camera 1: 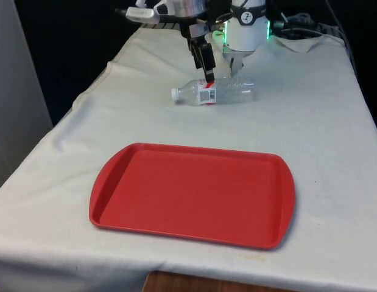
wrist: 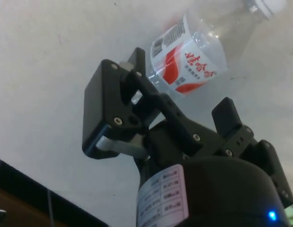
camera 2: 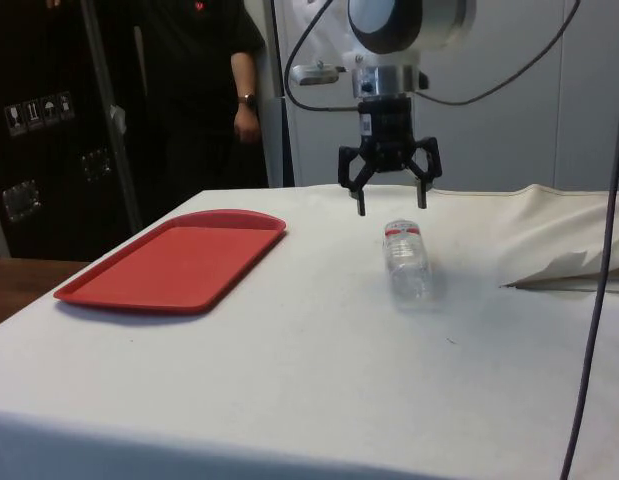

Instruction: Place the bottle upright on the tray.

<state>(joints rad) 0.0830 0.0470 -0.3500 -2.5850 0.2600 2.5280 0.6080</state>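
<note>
Clear plastic with a red-and-white label, so that's the bottle [camera 1: 215, 92] lying flat on its side on the cloth [camera 1: 316, 121], well apart from the tray [camera 1: 194, 194], on the robot's side of it. Its white cap end is pointed toward the front view's left. The gripper [camera 2: 390, 202] is seen just above the bottle, around the label, with the fingers spread wide and nothing held between them; in the side view the tips are a little short of the bottle, not touching it.

The step in hand looks like the descent for the grasp. It would probably be done best if the fingers were lowered straight down so the label band is straddled across the bottle's width, one finger each side, and closed gently, since thin plastic like this can be expected to squash or roll away if one finger gets there first. A grip near the middle should also make the tip-up to vertical easier later, so the base can be set down flat on the tray rather than on its raised rim.

Counted up: one bottle, one tray, one gripper, plus a person [camera 2: 204, 80] standing behind the tray in the side view
</note>
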